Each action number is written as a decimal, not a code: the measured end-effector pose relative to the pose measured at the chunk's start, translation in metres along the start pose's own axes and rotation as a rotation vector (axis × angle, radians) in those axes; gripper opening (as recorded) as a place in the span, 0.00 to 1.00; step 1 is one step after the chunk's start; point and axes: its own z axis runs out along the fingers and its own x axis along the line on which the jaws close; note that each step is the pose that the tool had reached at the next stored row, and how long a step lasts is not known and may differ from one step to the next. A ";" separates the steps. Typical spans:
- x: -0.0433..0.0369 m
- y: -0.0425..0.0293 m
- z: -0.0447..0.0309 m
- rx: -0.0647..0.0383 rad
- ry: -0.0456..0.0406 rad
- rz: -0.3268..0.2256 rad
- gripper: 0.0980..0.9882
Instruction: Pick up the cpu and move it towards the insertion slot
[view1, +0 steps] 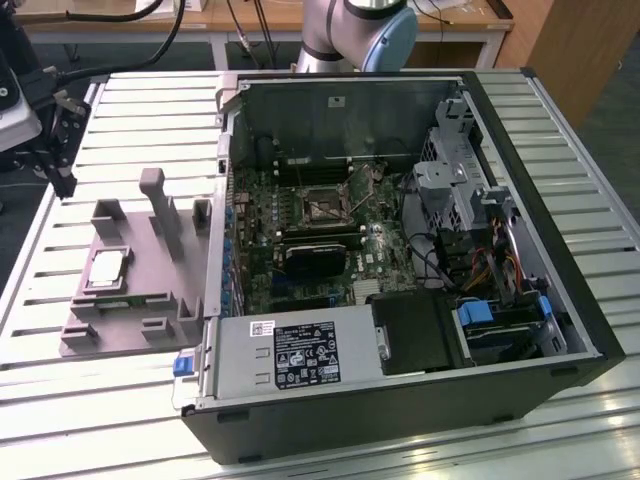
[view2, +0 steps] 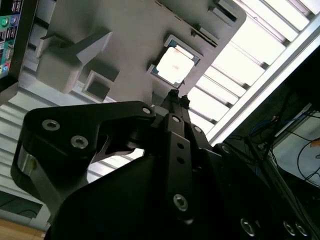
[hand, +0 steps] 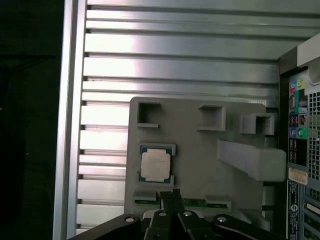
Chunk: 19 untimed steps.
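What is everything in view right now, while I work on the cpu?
table: one, silver, slatted, under everything
computer case: one, black, open, on the table
insertion slot: one, dark with a metal frame, inside the computer case
fixture: one, grey, at the exterior view's left of the computer case
cpu: one, silvery, in a fixture recess
memory stick: one, green, across the fixture, beside the cpu recess
arm: one, grey and blue, behind the computer case
claw: one, black, shut, empty, near the cpu

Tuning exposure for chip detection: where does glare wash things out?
Second wrist view: the cpu is washed nearly white, and the table slats blow out. First wrist view: slats glare in bands, cpu edges readable. Exterior view: mild sheen only.
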 end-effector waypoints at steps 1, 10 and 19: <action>0.0002 -0.0001 0.0019 0.000 0.0000 0.000 0.00; 0.0024 -0.0008 0.0201 0.000 -0.0015 0.000 0.00; 0.0053 -0.0016 0.0382 0.000 -0.0022 0.000 0.00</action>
